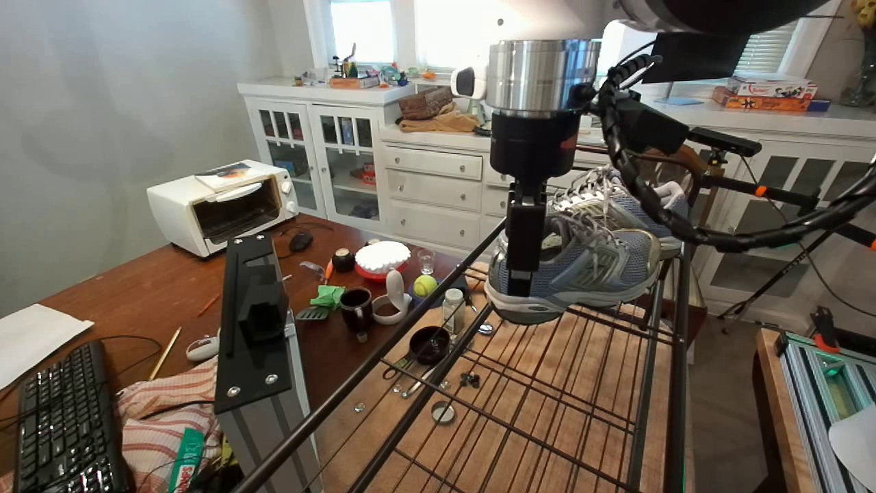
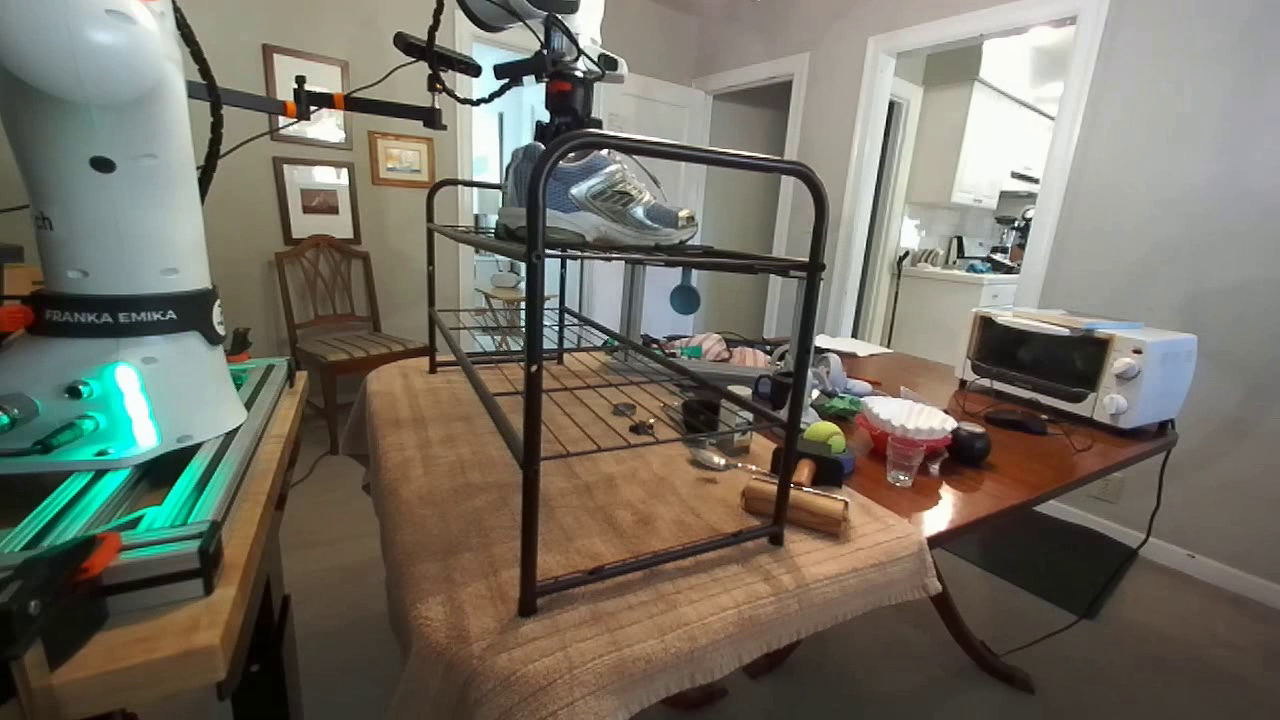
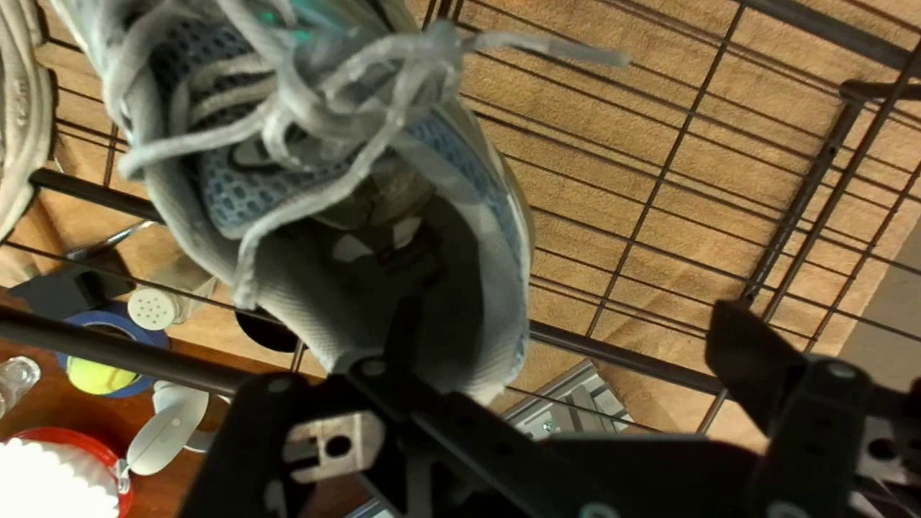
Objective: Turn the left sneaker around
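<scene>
Two grey sneakers sit side by side on the top shelf of a black wire rack (image 1: 643, 390). The left sneaker (image 1: 588, 274) has its heel under my gripper and its toe towards the robot base. It fills the upper left of the wrist view (image 3: 302, 180); in an exterior view it is mostly hidden behind the second sneaker (image 2: 600, 200), which points the opposite way. My gripper (image 1: 521, 277) is open at the left sneaker's heel. In the wrist view the gripper (image 3: 565, 324) has one finger over or in the shoe opening, the other apart outside. Contact cannot be told.
The rack has raised end bars (image 2: 690, 150) and a lower wire shelf over a tan towel (image 2: 450, 600). The table holds a toaster oven (image 2: 1080, 365), cups, a tennis ball (image 1: 425, 285) and a keyboard (image 1: 65, 411). A camera arm (image 1: 759, 188) stands behind the sneakers.
</scene>
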`<action>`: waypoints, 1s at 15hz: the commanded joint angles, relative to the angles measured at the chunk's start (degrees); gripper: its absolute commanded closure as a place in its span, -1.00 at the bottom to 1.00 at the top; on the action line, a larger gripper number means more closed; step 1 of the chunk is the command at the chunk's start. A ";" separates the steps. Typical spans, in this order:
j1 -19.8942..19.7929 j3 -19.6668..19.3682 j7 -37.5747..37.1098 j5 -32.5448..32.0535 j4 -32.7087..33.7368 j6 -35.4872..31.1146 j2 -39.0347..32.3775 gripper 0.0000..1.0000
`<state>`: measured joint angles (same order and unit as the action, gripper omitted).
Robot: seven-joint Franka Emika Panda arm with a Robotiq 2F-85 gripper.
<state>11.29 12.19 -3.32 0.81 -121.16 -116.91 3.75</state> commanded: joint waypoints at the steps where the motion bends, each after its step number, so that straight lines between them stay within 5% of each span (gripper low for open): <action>1: 0.10 0.07 -2.95 -0.73 -1.63 -0.91 0.71 -0.45; 10: 0.19 0.10 -2.21 -3.92 -1.24 2.19 0.88 0.95; 15: 0.48 0.04 5.24 -2.84 -0.30 4.84 0.48 0.96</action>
<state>11.38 12.33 -2.55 -2.46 -121.55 -115.22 3.97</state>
